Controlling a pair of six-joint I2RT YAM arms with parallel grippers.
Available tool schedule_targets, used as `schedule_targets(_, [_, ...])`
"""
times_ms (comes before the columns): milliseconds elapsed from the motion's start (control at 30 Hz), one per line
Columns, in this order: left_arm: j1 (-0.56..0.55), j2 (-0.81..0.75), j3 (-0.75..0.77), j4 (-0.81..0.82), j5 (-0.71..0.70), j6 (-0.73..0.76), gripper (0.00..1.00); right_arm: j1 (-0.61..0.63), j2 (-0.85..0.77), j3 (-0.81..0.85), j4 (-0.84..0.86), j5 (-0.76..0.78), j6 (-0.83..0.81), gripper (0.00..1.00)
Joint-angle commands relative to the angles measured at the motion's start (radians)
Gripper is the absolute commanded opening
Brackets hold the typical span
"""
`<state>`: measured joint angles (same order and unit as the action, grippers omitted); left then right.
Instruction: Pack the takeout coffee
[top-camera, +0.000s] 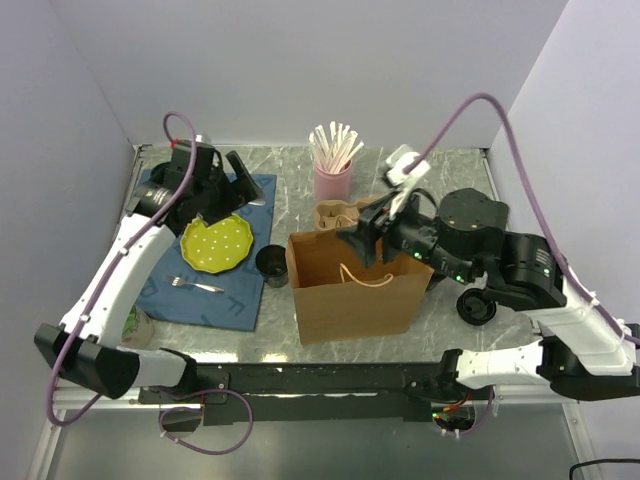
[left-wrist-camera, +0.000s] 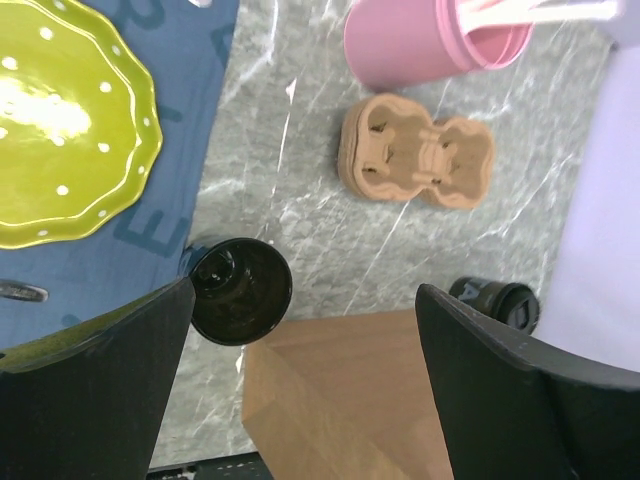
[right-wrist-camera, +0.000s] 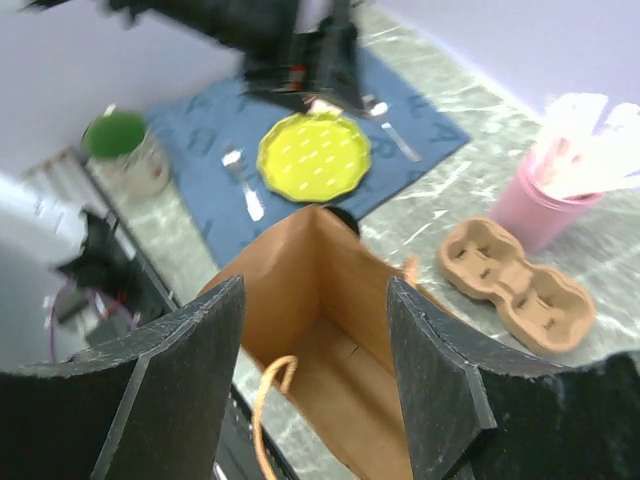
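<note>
At the near table (top-camera: 440, 170) edge: carried both arm bases, side by side.
Paper bag (top-camera: 350, 295): stood upright just beyond the bases, mid-table, mouth open, cord handle drooped over the near wall; showed its brown floor in the right wrist view.
Black round thing (top-camera: 477, 306): lay on the marble right of the bag, under the right arm; too small to identify.
Black cup (top-camera: 271, 262): stood upright outside the bag, just beside its far left corner, at the edge of the blue mat (top-camera: 240, 305); open top, dark inside.
Right gripper (top-camera: 370, 235): hung over the bag's mouth, toward the far rim; fingers spread, pinching nothing.
Cup against right gripper: sat off to the claw's left and lower, apart from it, with the bag's left wall between.
Mat load: bore a fork (top-camera: 197, 286) nearer and a yellow-green plate (top-camera: 217, 243) farther.
Cup carrier (top-camera: 338, 215): rested flat just behind the bag.
Left gripper (left-wrist-camera: 305, 298): hovered over the mat's far part, beyond the plate; fingers spread wide, gripping nothing.
Cup against left gripper: showed close by one fingertip in the left wrist view, untouched.
Pink cup (top-camera: 332, 180): stood farthest back, behind the carrier, packed with pale stirrers (top-camera: 335, 145).
</note>
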<state>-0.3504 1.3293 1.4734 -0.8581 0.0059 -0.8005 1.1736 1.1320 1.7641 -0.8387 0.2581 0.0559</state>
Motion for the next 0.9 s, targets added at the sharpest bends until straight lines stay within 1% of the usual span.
schedule_targets(0, [0.008,-0.108,0.065,-0.035,-0.073,-0.057,0.99,0.004,-0.066,-0.017,0.069,0.197,0.073,0.66])
schedule_targets(67, [0.010,-0.122,0.062,-0.033,-0.066,-0.060,0.98,0.003,-0.075,-0.026,0.035,0.288,0.088,0.66])
schedule_targets(100, [0.010,-0.131,0.059,-0.030,-0.032,-0.057,0.98,-0.003,-0.077,-0.031,0.017,0.370,0.119,0.67])
schedule_targets(167, [0.011,-0.134,0.054,-0.036,-0.011,-0.054,0.99,-0.025,-0.084,-0.037,-0.005,0.404,0.137,0.67])
schedule_targets(200, [0.010,-0.134,0.050,-0.032,0.017,-0.045,0.99,-0.057,-0.086,-0.044,-0.025,0.418,0.151,0.67])
schedule_targets(300, [0.010,-0.125,0.045,-0.030,0.120,-0.023,0.95,-0.141,-0.090,-0.046,-0.051,0.380,0.168,0.66])
schedule_targets(333, [0.008,-0.117,0.050,-0.038,0.187,-0.011,0.94,-0.220,-0.081,-0.034,-0.075,0.312,0.185,0.65])
schedule_targets(400, [-0.005,-0.096,0.070,-0.076,0.215,0.009,0.91,-0.285,-0.066,0.006,-0.140,0.264,0.215,0.65])
schedule_targets(433, [-0.033,-0.093,0.074,-0.087,0.218,0.012,0.91,-0.325,-0.061,0.008,-0.148,0.248,0.213,0.65])
schedule_targets(500, [-0.073,-0.094,0.087,-0.111,0.207,-0.003,0.90,-0.348,-0.060,0.002,-0.161,0.244,0.197,0.65])
schedule_targets(533, [-0.126,-0.096,0.087,-0.120,0.203,-0.012,0.90,-0.360,-0.058,0.001,-0.178,0.237,0.200,0.65])
schedule_targets(600, [-0.179,-0.099,0.087,-0.134,0.183,-0.048,0.89,-0.391,-0.058,-0.002,-0.192,0.233,0.211,0.65])
schedule_targets(633, [-0.224,-0.102,0.085,-0.153,0.168,-0.060,0.88,-0.399,-0.058,-0.003,-0.201,0.233,0.216,0.65])
schedule_targets(733, [-0.292,-0.140,0.052,-0.135,0.144,-0.123,0.86,-0.420,-0.052,-0.012,-0.218,0.231,0.229,0.65])
schedule_targets(867, [-0.325,-0.189,0.002,-0.117,0.157,-0.148,0.83,-0.449,-0.031,-0.031,-0.237,0.208,0.243,0.65])
